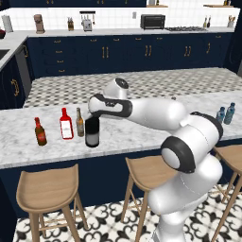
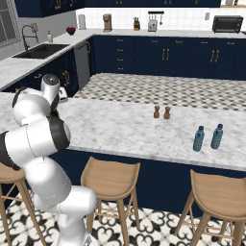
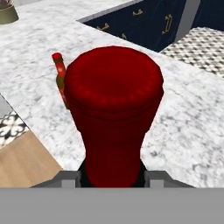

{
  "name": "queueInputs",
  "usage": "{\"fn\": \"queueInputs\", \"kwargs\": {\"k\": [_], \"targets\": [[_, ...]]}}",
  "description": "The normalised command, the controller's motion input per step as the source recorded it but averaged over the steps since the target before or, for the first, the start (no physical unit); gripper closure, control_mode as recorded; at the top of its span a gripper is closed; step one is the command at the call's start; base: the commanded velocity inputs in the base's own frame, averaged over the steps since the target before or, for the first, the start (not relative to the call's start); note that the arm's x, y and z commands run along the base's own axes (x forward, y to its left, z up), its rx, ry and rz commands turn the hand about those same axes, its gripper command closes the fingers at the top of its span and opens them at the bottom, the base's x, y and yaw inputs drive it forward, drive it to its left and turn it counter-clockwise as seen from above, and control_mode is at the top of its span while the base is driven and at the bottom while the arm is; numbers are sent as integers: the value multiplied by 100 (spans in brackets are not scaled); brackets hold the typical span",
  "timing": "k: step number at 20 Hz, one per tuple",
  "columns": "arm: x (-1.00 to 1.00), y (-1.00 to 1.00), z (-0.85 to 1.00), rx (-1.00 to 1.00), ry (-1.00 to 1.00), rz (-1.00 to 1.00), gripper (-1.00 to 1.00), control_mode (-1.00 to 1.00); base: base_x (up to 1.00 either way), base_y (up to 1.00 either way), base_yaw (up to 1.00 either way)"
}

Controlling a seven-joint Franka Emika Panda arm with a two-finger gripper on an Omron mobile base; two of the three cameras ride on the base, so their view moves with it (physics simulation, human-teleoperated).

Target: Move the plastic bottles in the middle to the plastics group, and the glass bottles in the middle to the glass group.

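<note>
**Gripper closed on the wine bottle at the left end of the counter**

At the left middle of the left base view, the white robot arm reaches across the pale marble counter (image 1: 142, 134), and its gripper (image 1: 92, 113) is clenched on the neck of the tall dark wine bottle with a pale label (image 1: 92, 133). The bottle is upright and its base looks to be on the counter, though I cannot tell this for sure. Just left of it stands the small slim amber-brown bottle (image 1: 80, 122), then the flat-sided red bottle with a white label (image 1: 66, 124), then the small brown bottle with a red label (image 1: 40, 132), all upright in a row. At the right edge of the frame two small translucent light-blue plastic bottles with dark caps (image 1: 225, 113) stand side by side, well apart from the glass ones.

At the right middle of the right base view, the same two blue bottles stand near the front edge of the counter, close together but not touching. Behind them, in the middle of the frame, stand two small brown shakers (image 2: 161, 112). The arm fills the left side of the frame.

In the centre of the hand view, the red foil top of the wine bottle stands large between the two finger tips (image 3: 155, 177), which press on its neck at the bottom of the frame. Left of it, the red cap and neck of another bottle (image 3: 58, 70) show over the marble.
</note>
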Motion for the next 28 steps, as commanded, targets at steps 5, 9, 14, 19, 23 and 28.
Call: {"fn": "queueInputs", "kwargs": {"k": [5, 9, 14, 19, 23, 28], "targets": [[11, 10, 0, 0, -3, 0, 100, -100, 0, 0, 0], [9, 11, 0, 0, -2, 0, 100, -100, 0, 0, 0], [5, 9, -23, 0, 0, 0, 100, -100, 0, 0, 0], [0, 3, -46, 0, 0, 0, 100, -100, 0, 0, 0], [0, 0, -15, 0, 0, 0, 100, -100, 0, 0, 0], [10, 6, 0, 0, -3, 0, 100, -100, 0, 0, 0]]}}
